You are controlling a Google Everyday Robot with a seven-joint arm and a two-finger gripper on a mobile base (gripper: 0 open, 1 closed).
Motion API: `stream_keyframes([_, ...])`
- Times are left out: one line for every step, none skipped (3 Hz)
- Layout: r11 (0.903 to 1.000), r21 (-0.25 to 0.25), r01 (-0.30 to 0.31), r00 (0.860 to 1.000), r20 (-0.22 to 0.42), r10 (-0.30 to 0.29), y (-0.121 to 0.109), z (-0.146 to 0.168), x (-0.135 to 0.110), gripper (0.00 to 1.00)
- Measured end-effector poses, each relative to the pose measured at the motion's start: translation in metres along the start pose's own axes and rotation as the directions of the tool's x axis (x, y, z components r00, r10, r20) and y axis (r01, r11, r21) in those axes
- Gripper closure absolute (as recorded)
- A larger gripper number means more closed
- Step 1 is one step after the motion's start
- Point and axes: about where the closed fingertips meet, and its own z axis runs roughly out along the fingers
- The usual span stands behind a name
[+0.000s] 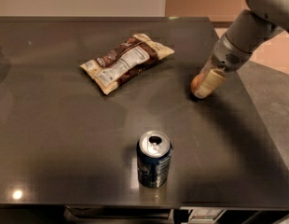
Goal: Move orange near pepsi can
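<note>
The orange (pixel 196 82) lies on the dark table (pixel 65 139) near its right edge. My gripper (pixel 202 88) is down at the orange, and its cream end covers the fruit's right side. The pepsi can (pixel 154 158) stands upright near the table's front edge, silver top open, well to the front left of the orange and apart from it.
A brown-and-white snack bag (pixel 127 62) lies flat at the middle back of the table. The table's right edge runs just right of the gripper, with grey floor (pixel 275 101) beyond it. My grey arm (pixel 249 31) reaches in from the upper right.
</note>
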Motion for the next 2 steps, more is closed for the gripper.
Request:
stream_keyframes([0.9993,-0.016,0.034,0.999,-0.005,-0.034,0.01,-0.007,-0.002,0.63])
stream_keyframes([0.991,-0.062,0.119,0.993,0.001,-0.119,0.037,-0.014,-0.01,0.86])
